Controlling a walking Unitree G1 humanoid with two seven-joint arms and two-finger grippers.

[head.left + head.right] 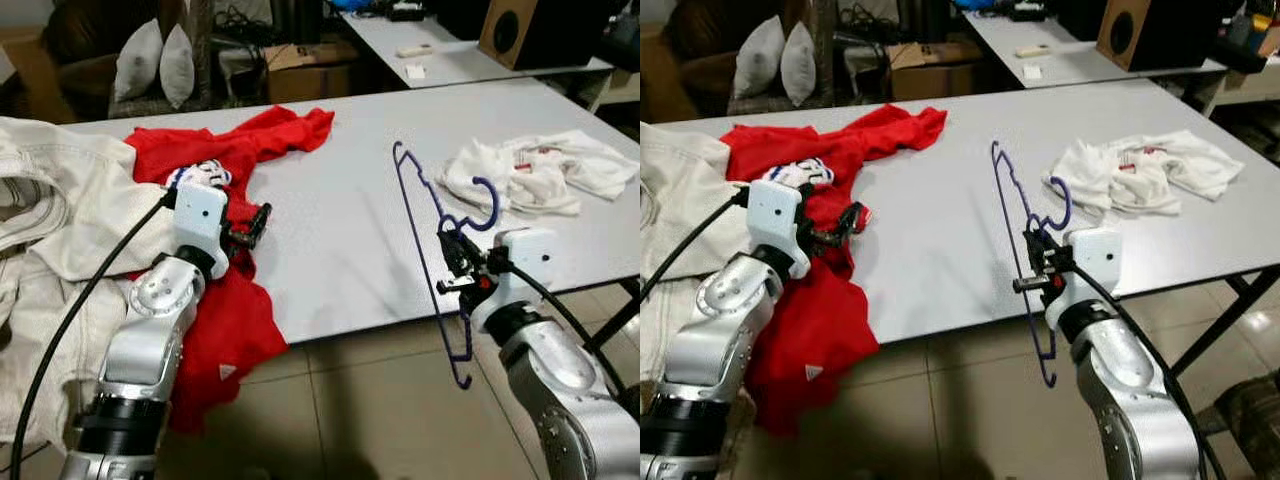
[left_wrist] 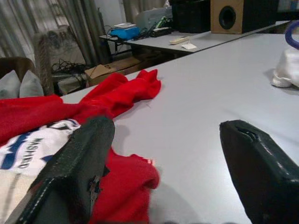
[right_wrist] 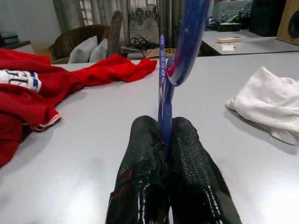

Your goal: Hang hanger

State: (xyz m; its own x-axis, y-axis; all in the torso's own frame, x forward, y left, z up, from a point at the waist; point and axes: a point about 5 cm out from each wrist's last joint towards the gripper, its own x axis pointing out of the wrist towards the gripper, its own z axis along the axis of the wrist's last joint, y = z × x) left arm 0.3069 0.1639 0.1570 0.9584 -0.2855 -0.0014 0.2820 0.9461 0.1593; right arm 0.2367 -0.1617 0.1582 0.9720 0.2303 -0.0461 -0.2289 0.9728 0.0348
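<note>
Gripping the blue hanger [image 1: 430, 230], right gripper [image 1: 452, 262]; shirt print unreadable.

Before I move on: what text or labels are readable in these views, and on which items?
"WISHIRD", uncertain, blurred: dark blue print on the white panel of the red shirt.
Red print on the white garment: too small to read.
Small white tag on the red shirt's hem: unreadable.

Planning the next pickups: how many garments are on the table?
3: a red shirt at the left, a cream garment hanging over the left end, a white one at the right. Others may be hidden beneath.
</note>
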